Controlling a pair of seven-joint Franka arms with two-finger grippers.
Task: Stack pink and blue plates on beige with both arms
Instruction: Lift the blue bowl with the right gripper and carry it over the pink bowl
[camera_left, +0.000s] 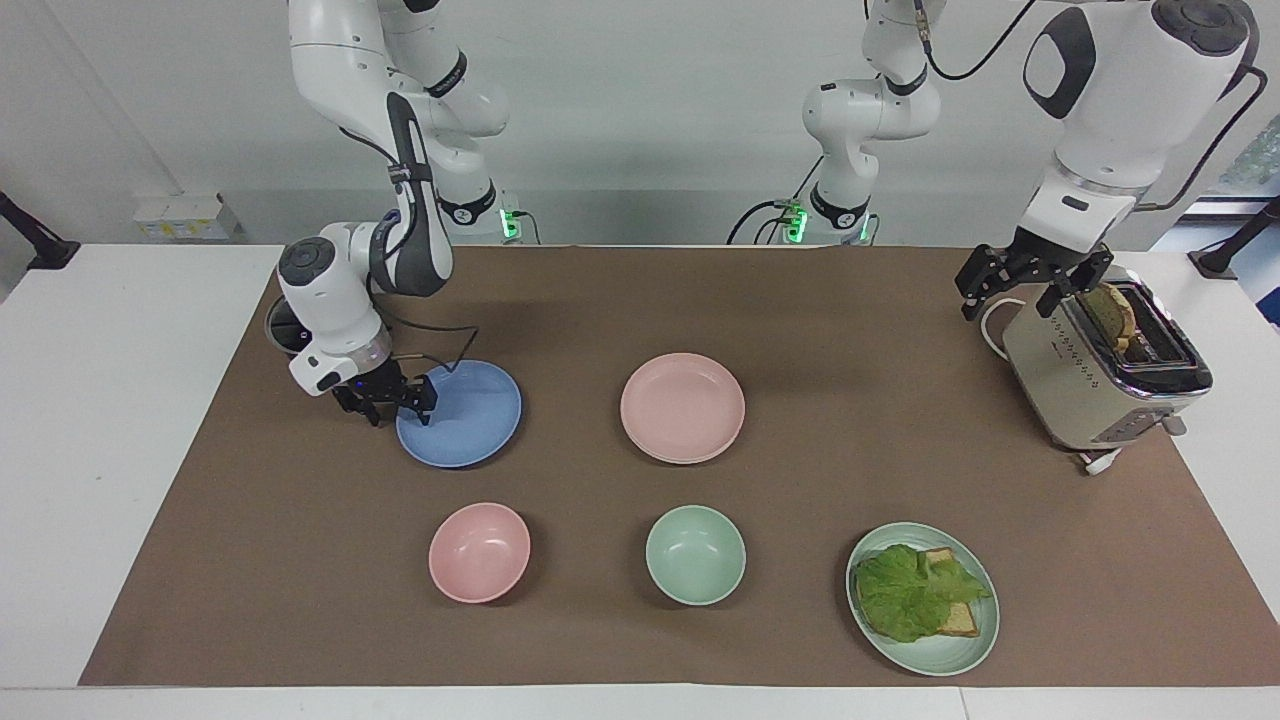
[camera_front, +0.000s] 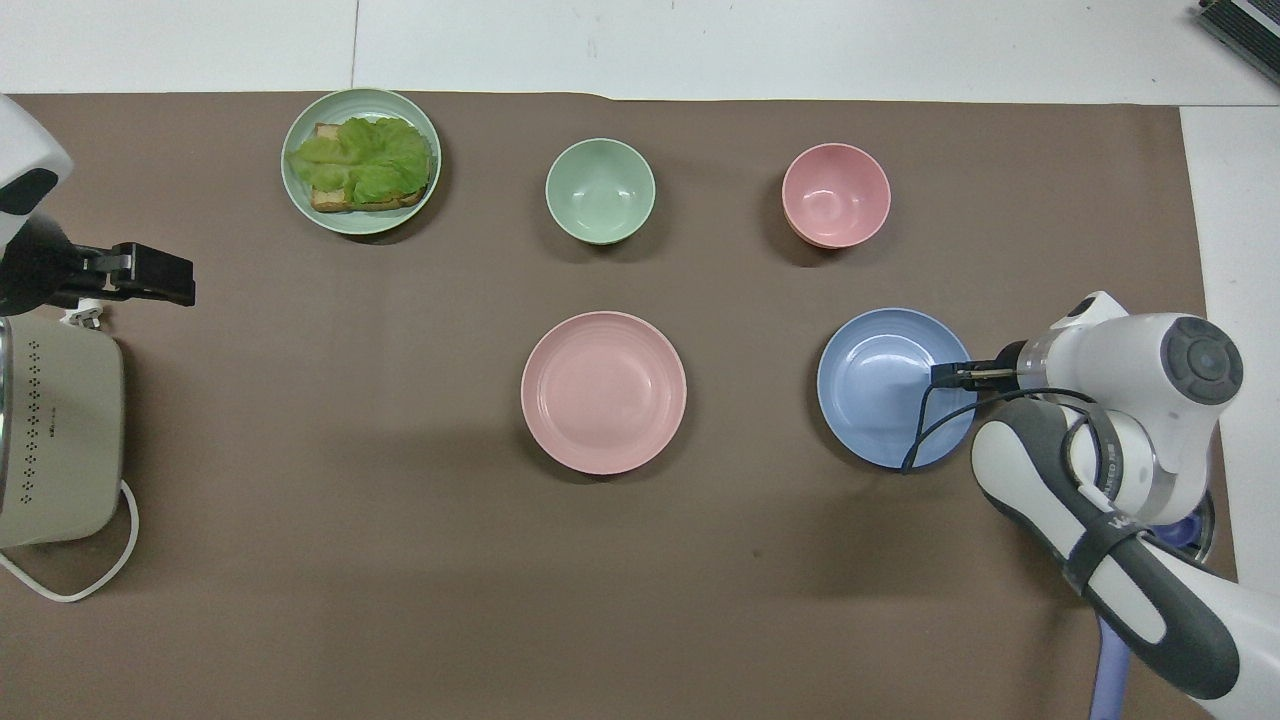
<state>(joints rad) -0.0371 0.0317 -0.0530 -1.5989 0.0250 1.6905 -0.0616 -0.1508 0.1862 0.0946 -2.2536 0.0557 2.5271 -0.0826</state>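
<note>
R gripper (camera_left: 385, 397) part-open, straddling blue plate (camera_left: 465, 415) rim.

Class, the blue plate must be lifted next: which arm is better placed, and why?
Right: the right gripper is at the rim of the blue plate; the left gripper hangs beside the toaster.

A plain pale grey wall (camera_left: 640, 120) rises at the robots' end of a white table (camera_left: 110, 420), and most of the tabletop is covered by a brown mat (camera_left: 850, 440) with a white strip left bare at each end. A white socket box (camera_left: 185, 215) sits low on the wall at the right arm's end of the table, and a bright pane (camera_left: 1245, 160) shows at the left arm's end. The light is even and soft.
</note>
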